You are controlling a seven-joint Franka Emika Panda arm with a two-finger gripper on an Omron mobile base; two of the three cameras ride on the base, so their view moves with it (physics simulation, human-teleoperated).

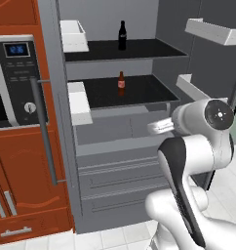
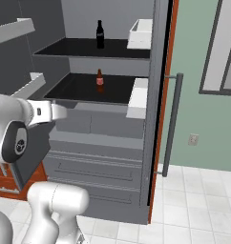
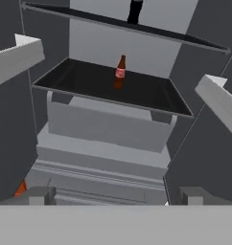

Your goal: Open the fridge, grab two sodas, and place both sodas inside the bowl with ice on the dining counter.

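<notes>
Fridge (image 1: 125,141) doors stand open in my left base view, exposing two black shelves. One dark soda (image 1: 122,35) stands upright on the upper shelf; a second soda with a red label (image 1: 121,84) stands upright on the lower shelf, well apart from the first. White door bins (image 1: 73,35) hang on the open left door, beside the red-brown cabinet holding the microwave (image 1: 12,78). My arm rises at lower right, its wrist in front of the bin just beneath the lower shelf.

From the right base view, I see both bottles (image 2: 100,34) (image 2: 99,79) again, and the right door's bar handle (image 2: 172,124).

Through the hand view, the gripper (image 3: 115,196) faces the fridge interior with its fingertips (image 3: 39,195) set wide apart and gripping nothing. The red-label bottle (image 3: 121,68) stands mid-shelf ahead.
</notes>
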